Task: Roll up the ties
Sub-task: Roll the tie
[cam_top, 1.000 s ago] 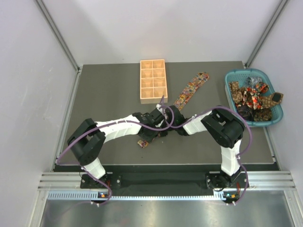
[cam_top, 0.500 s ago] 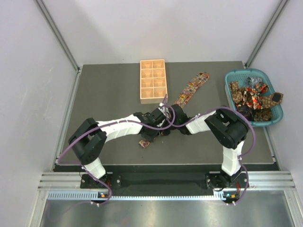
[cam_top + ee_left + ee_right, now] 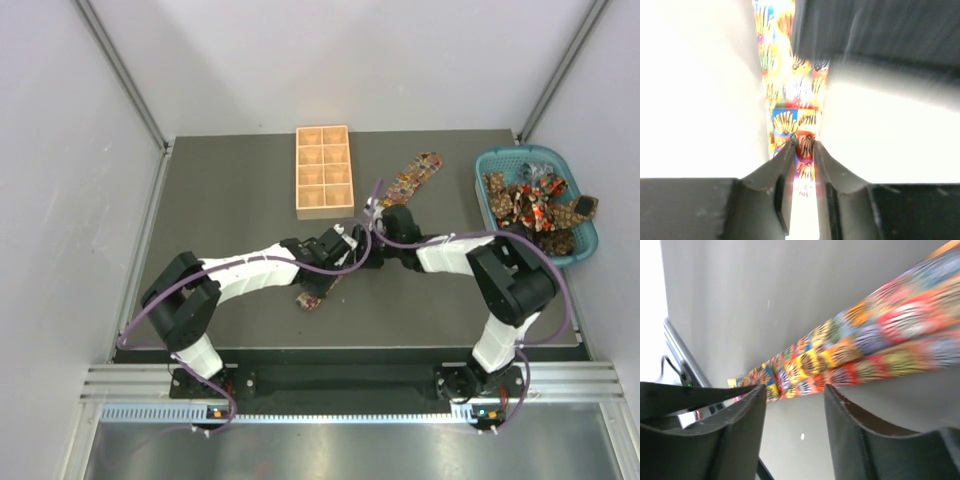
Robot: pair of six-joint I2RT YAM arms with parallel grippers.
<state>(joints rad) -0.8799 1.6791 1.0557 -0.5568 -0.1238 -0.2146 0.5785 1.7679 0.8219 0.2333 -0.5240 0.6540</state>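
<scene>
A printed tie (image 3: 415, 172) is lying flat on the dark table (image 3: 230, 200). It is running on a slant from its wide pointed end near the basket (image 3: 500, 157) down to its narrow end (image 3: 312, 297) close to the arm bases. Both arms are reaching in to the middle stretch of it.

The left claw (image 3: 352, 256) is clenched on the tie. In the left wrist view the left claw (image 3: 803, 152) is pinching the cloth between its two fingers (image 3: 782, 165), with only a thin gap between them. The tie (image 3: 792, 90) is stretching straight away from the tips.

The right claw (image 3: 382, 215) is sitting farther up the tie, toward the wide end, just beside the corner of the wooden tray (image 3: 323, 170). In the right wrist view the right claw (image 3: 794, 396) is released, with its fingers (image 3: 750, 415) spread well apart and grasping nothing. The tie (image 3: 865, 345) is crossing on a slant just beyond the fingertips, flat on the table. Whether the tips are touching the cloth cannot be told.

Other ties (image 3: 530, 205) are heaped in the basket at the right edge.
</scene>
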